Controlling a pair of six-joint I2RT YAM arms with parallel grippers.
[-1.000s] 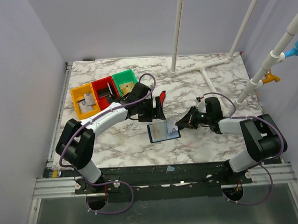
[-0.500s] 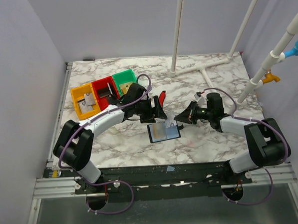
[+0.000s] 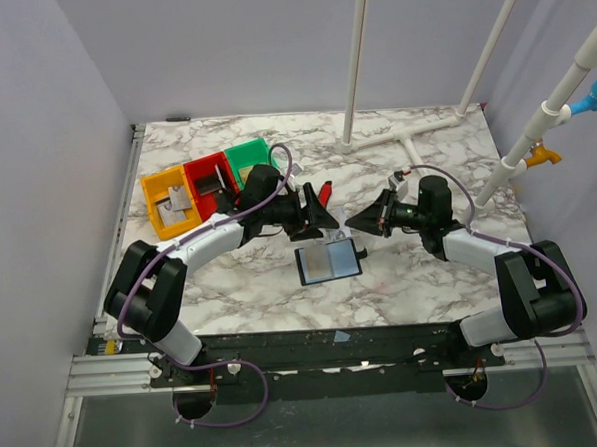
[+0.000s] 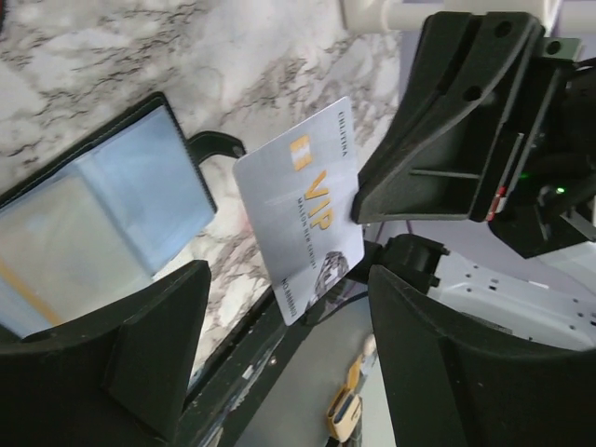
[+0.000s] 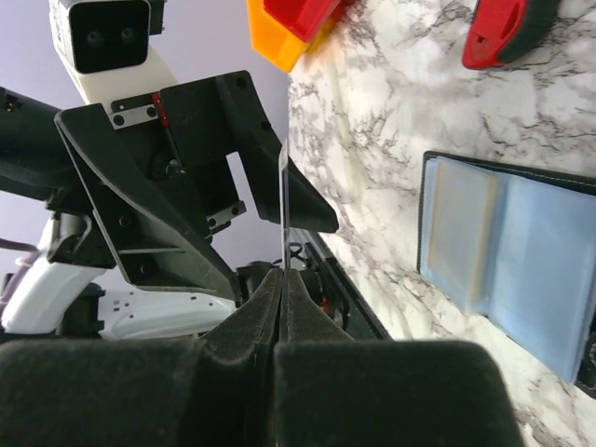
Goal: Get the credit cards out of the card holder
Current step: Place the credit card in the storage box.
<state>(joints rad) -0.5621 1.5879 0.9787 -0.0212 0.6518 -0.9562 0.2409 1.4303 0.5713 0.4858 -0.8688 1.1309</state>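
Both arms bend inward from their bases, the left arm point(image 3: 204, 233) and right arm point(image 3: 470, 243) bringing their pincers nose to nose, near but apart. The left pincer point(image 3: 321, 215) stands with jaws spread wide, gripping nothing. Facing it, the right pincer point(image 3: 358, 220) is clamped tight on a credit card point(image 4: 303, 205) that projects straight out beyond its fingertips.

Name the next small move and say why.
Probably ease the left gripper forward so its open jaws straddle the card. The right gripper pinches that card, clear of the open card holder, just in front of them.
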